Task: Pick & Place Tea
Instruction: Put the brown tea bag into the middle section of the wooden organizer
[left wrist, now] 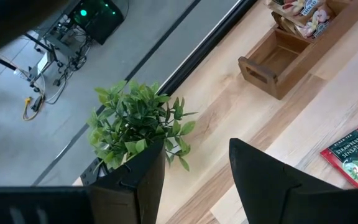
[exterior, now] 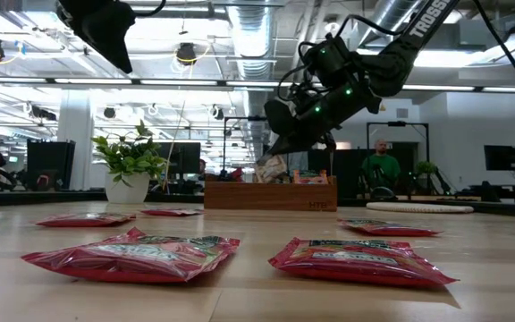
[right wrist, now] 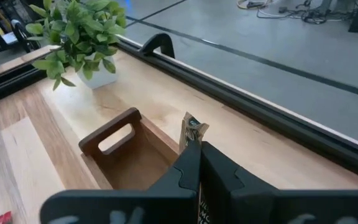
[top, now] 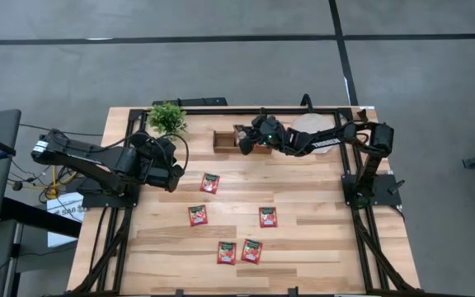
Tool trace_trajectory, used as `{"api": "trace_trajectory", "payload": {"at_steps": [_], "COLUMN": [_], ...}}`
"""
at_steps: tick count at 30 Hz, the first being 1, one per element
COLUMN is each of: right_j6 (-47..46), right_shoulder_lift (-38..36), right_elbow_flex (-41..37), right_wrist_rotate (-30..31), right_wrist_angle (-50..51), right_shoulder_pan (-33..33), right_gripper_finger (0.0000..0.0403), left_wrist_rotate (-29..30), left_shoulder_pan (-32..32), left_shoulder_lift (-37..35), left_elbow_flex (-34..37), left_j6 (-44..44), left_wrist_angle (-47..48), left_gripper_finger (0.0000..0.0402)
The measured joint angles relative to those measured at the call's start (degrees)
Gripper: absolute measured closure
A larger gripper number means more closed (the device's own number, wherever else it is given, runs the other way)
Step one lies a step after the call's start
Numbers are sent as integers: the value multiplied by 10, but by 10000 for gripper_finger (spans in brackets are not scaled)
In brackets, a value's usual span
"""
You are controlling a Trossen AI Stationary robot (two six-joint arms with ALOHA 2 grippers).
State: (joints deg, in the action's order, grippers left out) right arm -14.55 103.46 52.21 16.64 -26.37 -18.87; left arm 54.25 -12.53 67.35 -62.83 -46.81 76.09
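Several red tea sachets [top: 210, 183] lie flat on the wooden table; the nearest ones [exterior: 132, 255] fill the low view's foreground. My right gripper [top: 244, 142] hangs over the open wooden box [top: 223, 140], shut on one sachet [right wrist: 193, 127] held on edge; from table height that sachet [exterior: 271, 168] dangles just above the box [exterior: 271, 193]. More sachets [left wrist: 303, 12] stand inside the box [left wrist: 272, 59]. My left gripper [top: 170, 157] hovers at the table's left, open and holding nothing, with a red sachet [left wrist: 356, 155] lying ahead of it.
A small potted plant [top: 167, 118] stands at the back left, close to the left gripper. A round pale disc [top: 316, 132] lies under the right arm at the back right. A black frame [top: 221, 110] rims the table. People sit in the room behind.
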Motion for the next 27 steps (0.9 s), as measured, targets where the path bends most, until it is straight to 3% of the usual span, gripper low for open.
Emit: {"api": "trace_trajectory", "payload": {"at_steps": [8, 19, 27], "right_j6": [0, 0, 1], "right_shoulder_lift": [0, 0, 0], "right_elbow_flex": [0, 0, 0], "right_wrist_rotate": [0, 0, 0], "right_wrist_angle": [21, 6, 6], "right_shoulder_pan": [0, -5, -12], "right_gripper_finger": [400, 345, 342], "left_wrist_rotate": [0, 0, 0], "left_shoulder_pan": [0, 0, 0], "left_shoulder_lift": [0, 0, 0], "left_elbow_flex": [0, 0, 0], "left_j6": [0, 0, 0], "left_wrist_angle": [-2, -3, -3], "left_gripper_finger": [229, 229, 229]}}
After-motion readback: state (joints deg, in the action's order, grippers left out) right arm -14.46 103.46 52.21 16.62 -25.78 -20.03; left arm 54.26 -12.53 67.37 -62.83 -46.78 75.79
